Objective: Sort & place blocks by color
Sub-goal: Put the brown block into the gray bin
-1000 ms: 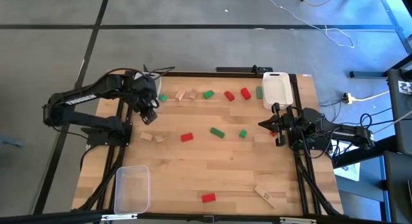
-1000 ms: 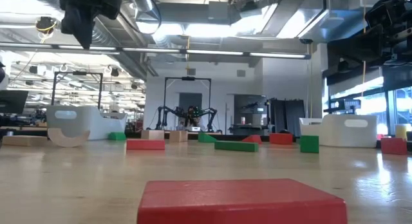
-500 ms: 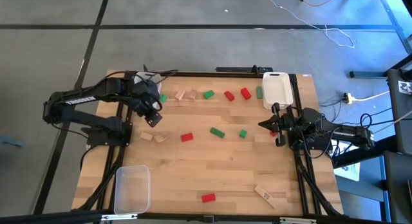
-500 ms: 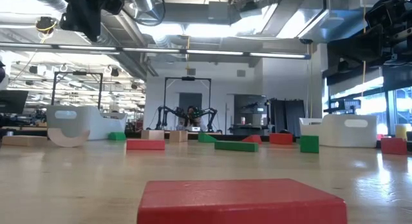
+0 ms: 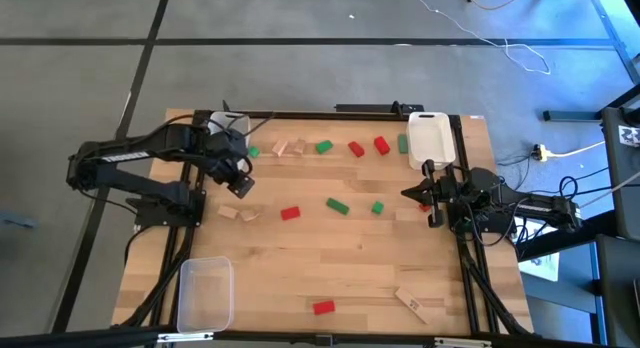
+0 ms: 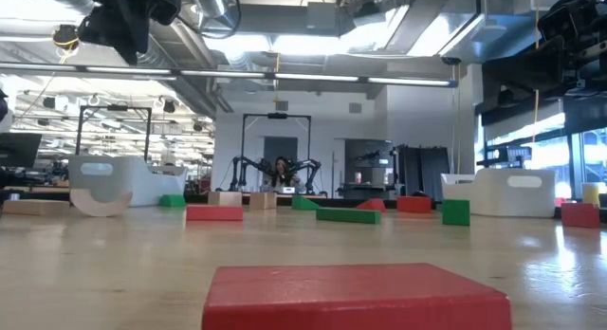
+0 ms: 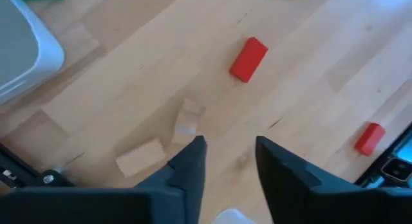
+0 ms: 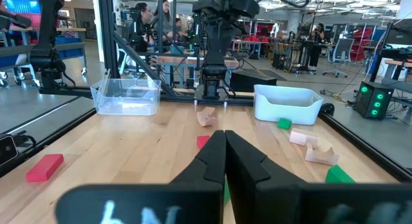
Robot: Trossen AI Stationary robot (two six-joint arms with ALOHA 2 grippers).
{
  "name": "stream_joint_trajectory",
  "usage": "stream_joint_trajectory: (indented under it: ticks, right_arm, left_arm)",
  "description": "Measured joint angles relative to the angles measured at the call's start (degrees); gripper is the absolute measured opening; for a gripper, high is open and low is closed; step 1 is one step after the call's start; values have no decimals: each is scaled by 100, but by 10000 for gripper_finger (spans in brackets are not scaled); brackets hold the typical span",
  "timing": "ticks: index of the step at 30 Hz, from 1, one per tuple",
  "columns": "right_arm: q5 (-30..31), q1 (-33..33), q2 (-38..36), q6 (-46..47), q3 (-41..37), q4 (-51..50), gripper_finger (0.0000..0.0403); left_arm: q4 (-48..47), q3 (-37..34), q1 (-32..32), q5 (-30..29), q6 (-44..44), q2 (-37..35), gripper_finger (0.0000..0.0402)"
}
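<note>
- While the left gripper hangs up in the air over the desk, its fingers are apart w/ nothing between them.
- Right under it, in the left wrist view, lie two pale wood blocks, close tog. but not touching the gripper.
- Same two wood blocks show in the high view near the desk's left side, just beside a red block.
- The right gripper waits at the desk's right edge, up in the air, fingers pressed together, holding nothing.
- Blocks are spread all over the desk: a row along the far edge w/ green, red and wood ones.
- In the middle: a long green block and a small green block.
- Near the front edge: another red block and a wood block.
- A white bin sits at the far right corner; a clear bin sits at the front left corner. Can't see any blocks in either one.
- In the low view a big red block fills the front.
</note>
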Motion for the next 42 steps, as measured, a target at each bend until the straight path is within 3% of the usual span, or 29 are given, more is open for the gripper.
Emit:
stream_joint_trajectory:
  ticks: [7,12,15,22,28,36,42]
  right_arm:
    - [0,0,-2,0,0,0,6]
    - [0,0,-1,0,-1,0,6]
    - [0,-2,-2,0,0,0,6]
    - [0,0,-2,0,-2,0,6]
    - [-2,-1,-1,0,-1,0,6]
    - [0,0,-2,0,-1,0,6]
    - [-1,-2,0,0,-1,0,6]
  left_arm:
    - [61,-218,44,-4,173,-2,233]
    - [551,-603,36,228,527,0,274]
    - [690,-879,-59,466,517,-2,281]
    - [1366,-1699,-348,413,853,-2,282]
    - [2097,-2448,-845,41,1865,0,282]
    - [2745,-2849,-1316,-743,2080,-2,282]
    - [3236,-3143,-1589,-750,2212,-2,282]
